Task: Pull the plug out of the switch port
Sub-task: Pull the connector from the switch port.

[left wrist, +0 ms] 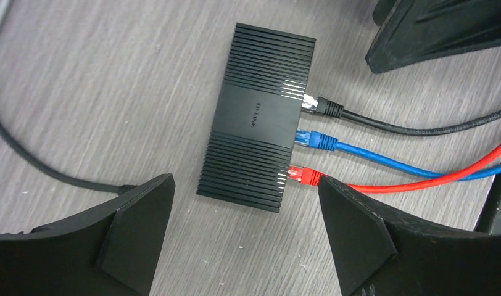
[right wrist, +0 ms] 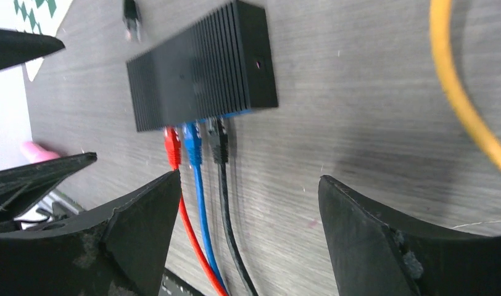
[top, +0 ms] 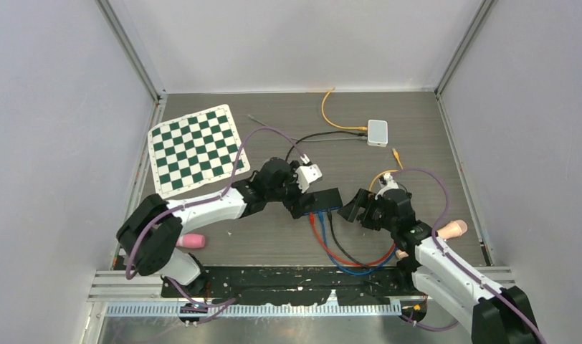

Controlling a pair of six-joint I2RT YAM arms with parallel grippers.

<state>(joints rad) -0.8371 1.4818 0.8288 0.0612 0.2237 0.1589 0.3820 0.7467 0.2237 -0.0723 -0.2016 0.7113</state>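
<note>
Approach stage: left tool [left wrist: 245,185] and right tool [right wrist: 248,179] both gape near the switch [top: 318,201]. Next, pinch a plug [left wrist: 325,106] on its top-view 6 o'clock edge, then pull straight out.

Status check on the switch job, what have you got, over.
Left gripper open, above the switch. Right gripper open, facing the ports. Red plug, blue plug and black plug all seated. Nothing covers them.

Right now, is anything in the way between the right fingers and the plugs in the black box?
No, nothing visible. Only bare table lies between the open right fingers and the red plug, blue plug and black plug, side by side in the switch.
</note>
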